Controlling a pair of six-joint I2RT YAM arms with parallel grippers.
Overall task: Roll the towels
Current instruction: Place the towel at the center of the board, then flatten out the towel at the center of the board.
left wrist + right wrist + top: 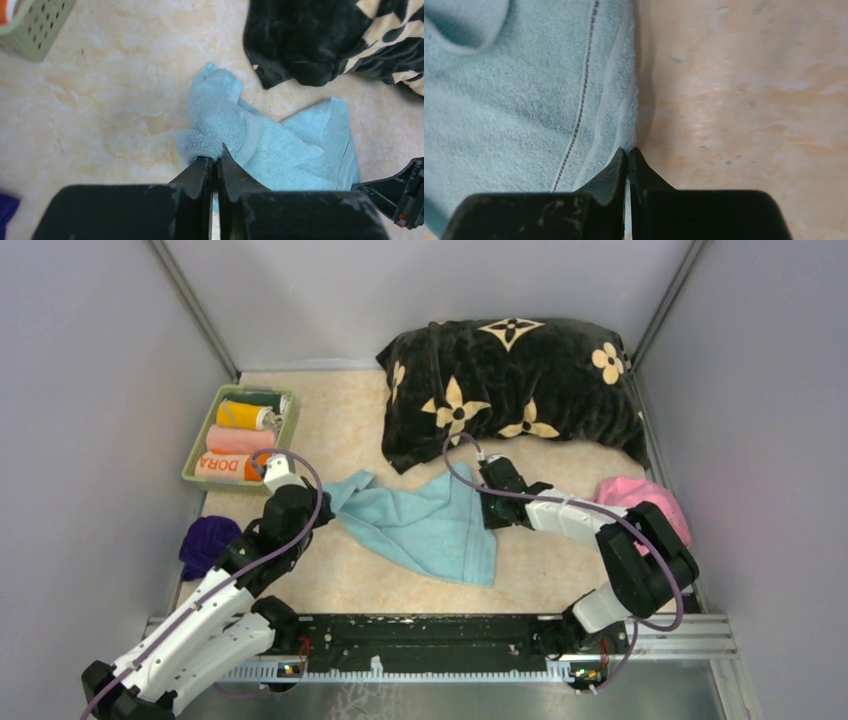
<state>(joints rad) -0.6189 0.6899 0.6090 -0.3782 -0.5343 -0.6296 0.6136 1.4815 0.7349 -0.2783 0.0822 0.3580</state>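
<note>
While the left end effector (216, 159) is clamped on the left corner of the crumpled light blue terry towel (430, 525) at the middle of the desk (340, 430), the right end effector (628, 155) has its jaws together at the right hem; whether cloth is caught there I cannot tell. Pulling both corners apart evenly should flatten it for rolling, though the big black plush cushion (510, 380) crowds the far side.

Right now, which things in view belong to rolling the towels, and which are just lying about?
Job: light blue towel, pink towel, purple towel, rolled towels in the green basket.
Lying about: black flowered cushion.
</note>
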